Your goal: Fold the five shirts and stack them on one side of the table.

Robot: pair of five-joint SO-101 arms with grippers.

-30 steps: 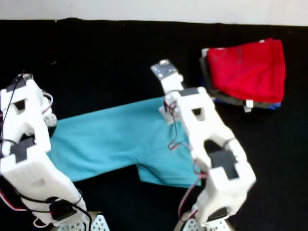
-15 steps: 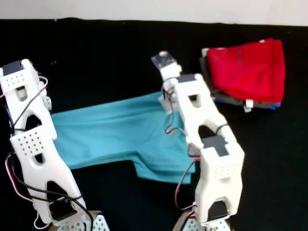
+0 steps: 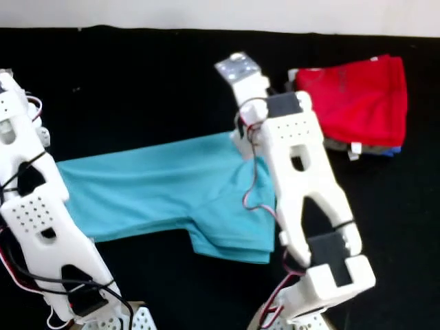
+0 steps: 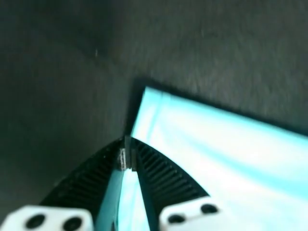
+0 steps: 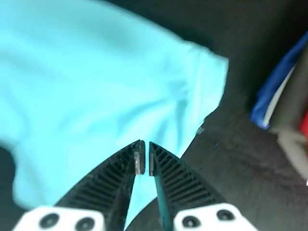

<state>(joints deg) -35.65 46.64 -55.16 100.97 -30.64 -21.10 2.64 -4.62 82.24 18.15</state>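
Note:
A teal shirt (image 3: 158, 185) lies stretched across the black table (image 3: 137, 82), one sleeve folded under near its front right. In the left wrist view my left gripper (image 4: 127, 155) is shut on the teal shirt's (image 4: 216, 144) left edge, with cloth running between the jaws. My right gripper (image 5: 144, 161) is shut on the teal shirt (image 5: 96, 86) near its far right corner, beside the stack. In the high view the right arm (image 3: 295, 158) stands over that corner and the left arm (image 3: 31, 199) covers the left edge.
A stack of folded shirts, with a red shirt (image 3: 354, 96) on top, sits at the back right; its blue and grey edges (image 5: 279, 96) show in the right wrist view. A white wall (image 3: 220, 14) runs behind the table.
Both arms have risen, and the left one has shifted left. The shirt's left edge has been drawn further left and the cloth is pulled more taut between the grippers.

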